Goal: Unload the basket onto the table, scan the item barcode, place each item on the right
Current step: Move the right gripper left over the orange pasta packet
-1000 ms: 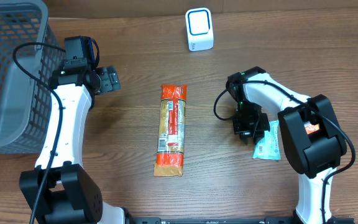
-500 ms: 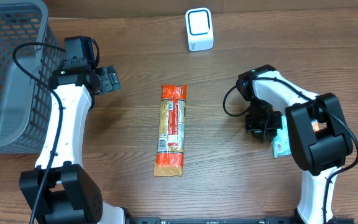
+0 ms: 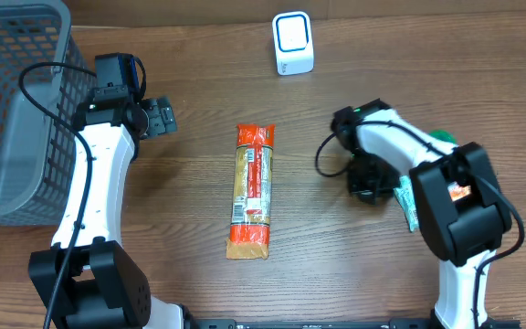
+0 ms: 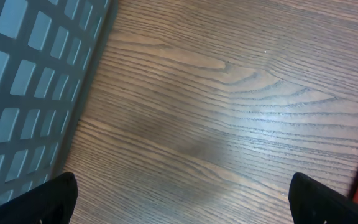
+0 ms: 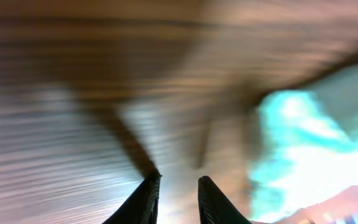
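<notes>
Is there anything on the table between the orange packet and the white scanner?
Nothing visible stands in the way. Between the orange packet and the scanner, only the wood of the table shows.

You see a wood-grain table [image 3: 446,64] with a soft sheen, a matt grey plastic basket [image 3: 7,119], a glossy film packet [image 3: 252,190], and a smooth white plastic scanner [image 3: 292,44].

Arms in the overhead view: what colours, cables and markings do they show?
Both arms have white links and black joints. A black cable runs along the left arm; another loops beside the right arm. The left gripper and right gripper are black.
</notes>
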Controlling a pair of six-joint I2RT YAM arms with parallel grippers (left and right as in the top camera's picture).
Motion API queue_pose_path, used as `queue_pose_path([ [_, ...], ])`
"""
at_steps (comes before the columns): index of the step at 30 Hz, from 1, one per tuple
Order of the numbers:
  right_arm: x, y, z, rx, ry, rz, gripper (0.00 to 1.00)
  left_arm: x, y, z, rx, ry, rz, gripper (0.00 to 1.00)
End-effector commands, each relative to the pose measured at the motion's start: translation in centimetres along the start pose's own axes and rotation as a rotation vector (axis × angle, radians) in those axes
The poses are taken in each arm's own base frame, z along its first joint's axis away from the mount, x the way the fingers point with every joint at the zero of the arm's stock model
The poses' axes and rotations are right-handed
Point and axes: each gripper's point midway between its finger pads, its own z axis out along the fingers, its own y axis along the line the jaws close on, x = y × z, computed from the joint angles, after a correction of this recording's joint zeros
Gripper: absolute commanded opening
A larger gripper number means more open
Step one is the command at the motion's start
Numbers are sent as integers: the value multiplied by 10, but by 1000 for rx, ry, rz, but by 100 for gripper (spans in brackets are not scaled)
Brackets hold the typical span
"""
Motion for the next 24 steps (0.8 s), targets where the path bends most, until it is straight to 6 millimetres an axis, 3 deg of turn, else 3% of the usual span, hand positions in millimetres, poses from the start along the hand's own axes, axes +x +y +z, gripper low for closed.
queue_pose_path([
  [1,5,68,7,-220,15,-98,26,-6,0,-3,-3,-16,-4,100],
  [3,4,90,2,-282,-10,-131,25,-6,0,-3,-3,-16,-4,100],
  [7,-3,108,-15,-300,-80,-172,22,-6,0,-3,-3,-16,-4,100],
  [16,-7,154,-117,-492,-328,-242,22,-6,0,-3,-3,-16,-4,100],
  [18,-2,169,-134,-592,-338,-259,59,-6,0,-3,-3,-16,-4,100],
  [19,1,175,-138,-637,-321,-253,70,-6,0,-3,-3,-16,-4,100],
  [22,8,184,-141,-704,-269,-238,67,-6,0,-3,-3,-16,-4,100],
  [24,10,185,-139,-709,-252,-232,51,-6,0,-3,-3,-16,-4,100],
])
